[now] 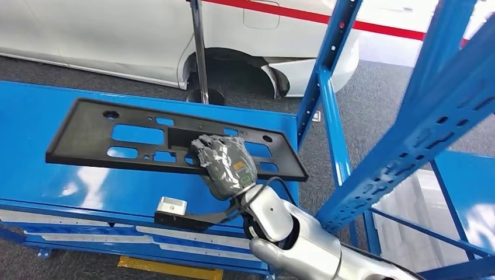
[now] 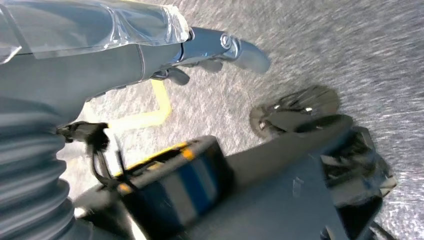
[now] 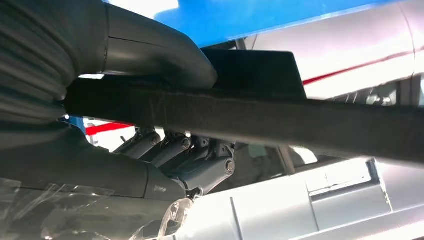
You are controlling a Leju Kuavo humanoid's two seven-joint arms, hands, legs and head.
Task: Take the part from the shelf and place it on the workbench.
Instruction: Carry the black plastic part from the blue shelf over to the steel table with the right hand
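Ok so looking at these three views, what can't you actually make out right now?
- Head view: the right hand covers the near edge of the black part, so the fingers beneath it are hidden.
- Head view: whether the part rests on the blue surface or hangs just above it cannot be told.
- Right wrist view: the part's edge hides the fingertips.
- Left wrist view: the floor behind the left hand is motion-blurred.
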